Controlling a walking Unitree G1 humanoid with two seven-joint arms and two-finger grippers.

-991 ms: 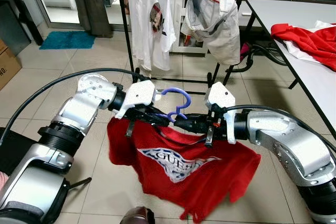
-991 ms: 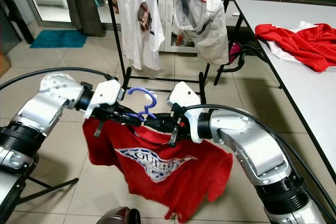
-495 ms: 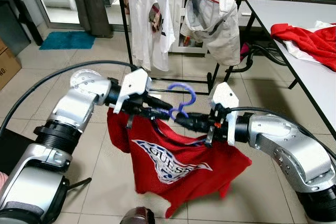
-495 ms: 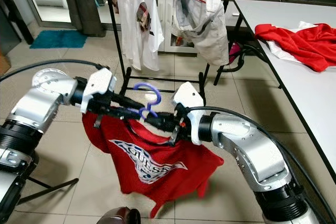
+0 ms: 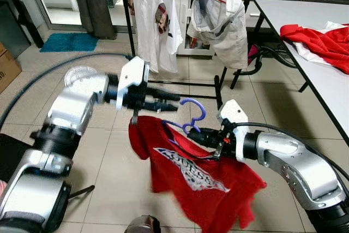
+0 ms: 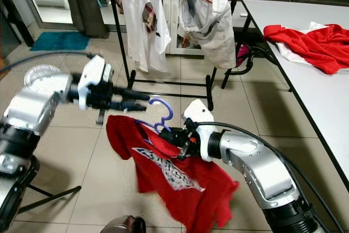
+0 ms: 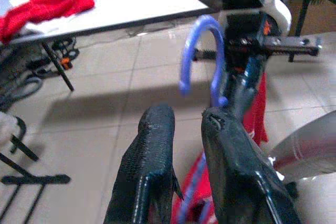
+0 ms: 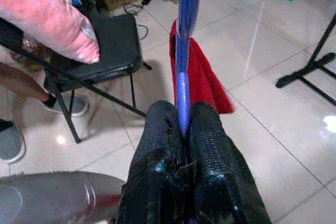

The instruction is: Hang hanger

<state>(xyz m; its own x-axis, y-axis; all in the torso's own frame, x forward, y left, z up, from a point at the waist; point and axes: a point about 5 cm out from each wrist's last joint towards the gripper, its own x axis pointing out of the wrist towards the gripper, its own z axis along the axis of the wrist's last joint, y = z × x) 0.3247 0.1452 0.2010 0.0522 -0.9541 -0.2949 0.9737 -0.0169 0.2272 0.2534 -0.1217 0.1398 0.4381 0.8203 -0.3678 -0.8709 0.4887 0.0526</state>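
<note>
1. One purple hanger [image 5: 188, 119] carries a red T-shirt [image 5: 191, 173] and sits low in front of the robot, above the tiled floor [image 5: 272, 102], short of the black clothes rack [image 5: 218, 83].
2. The right gripper [image 5: 197, 133] is clamped on the hanger at the base of its hook; in the right wrist view the two black fingers [image 8: 163, 129] press together with the purple wire between them.
3. The hook stands upward from the grip, its open curl turned toward the robot's left, while the hanger's long axis slopes down with the shirt's shoulders, the left shoulder higher.
4. The shirt hangs below, its white printed lettering running diagonally and its hem near the floor.
5. The left gripper [image 5: 169, 101] hovers just above and to the left of the shirt's raised shoulder, holding nothing; its fingers [image 7: 152, 145] stand slightly apart and point toward the hook.
6. On the rack behind hang a white T-shirt [image 5: 152, 20] and a pale jacket [image 5: 223, 20].
7. At the right, a white table [image 5: 316, 53] holds more red cloth [image 5: 319, 39].
8. The right wrist view catches a black folding chair [image 8: 105, 51] and a person's foot in a shoe [image 8: 68, 103].
</note>
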